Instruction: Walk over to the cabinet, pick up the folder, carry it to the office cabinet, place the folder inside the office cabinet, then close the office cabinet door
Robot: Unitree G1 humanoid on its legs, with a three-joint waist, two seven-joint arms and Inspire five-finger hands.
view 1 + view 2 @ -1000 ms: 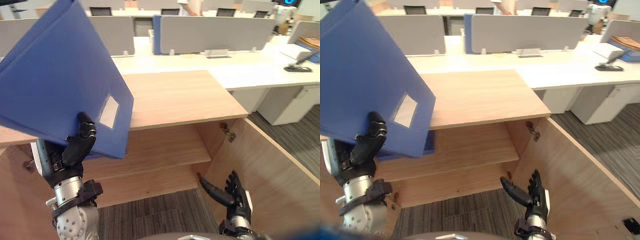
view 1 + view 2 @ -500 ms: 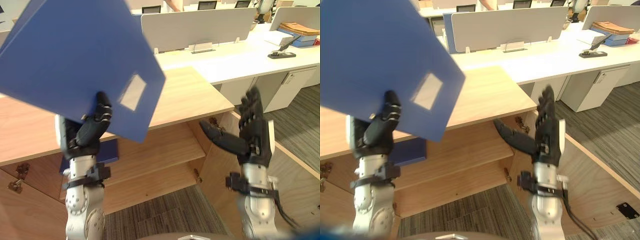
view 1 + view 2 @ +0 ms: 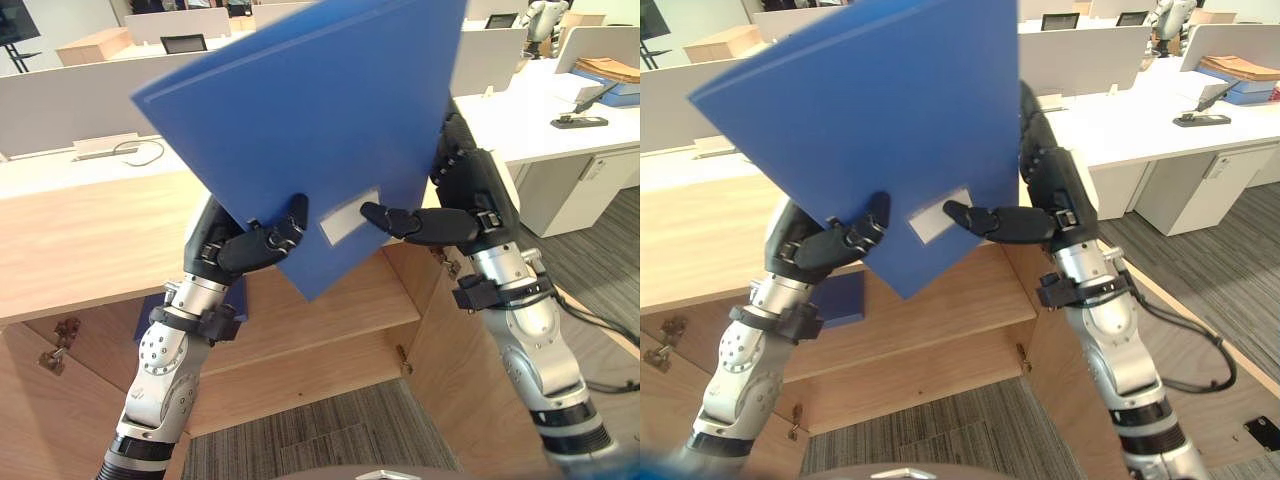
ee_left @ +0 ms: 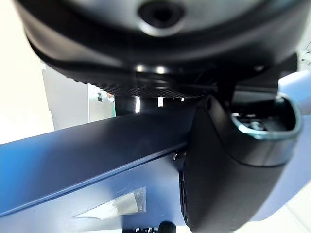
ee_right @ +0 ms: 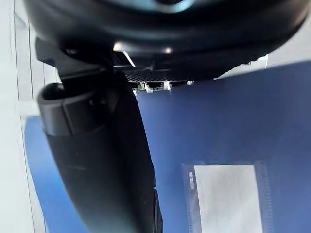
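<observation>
A large blue folder (image 3: 320,110) with a white label is held up tilted in front of me, above the wooden office cabinet's top (image 3: 80,240). My left hand (image 3: 230,245) grips its lower left edge, thumb curled over the front face. My right hand (image 3: 475,195) reaches around the right edge, its thumb lying on the front beside the label and its fingers behind. In the right wrist view the folder (image 5: 233,126) and the label (image 5: 228,199) lie just past the thumb (image 5: 97,170). The cabinet stands open below, with its shelf (image 3: 350,310) showing.
The cabinet's right door (image 3: 1200,330) swings out beside my right arm, and the left door (image 3: 30,400) is open too. A small blue item (image 3: 840,298) lies on the shelf. White desks with grey dividers (image 3: 60,100) stand behind, and grey carpet (image 3: 300,440) lies below.
My right hand has risen from low beside the open door and reached around the folder's right edge. The folder has swung from the left to the centre.
</observation>
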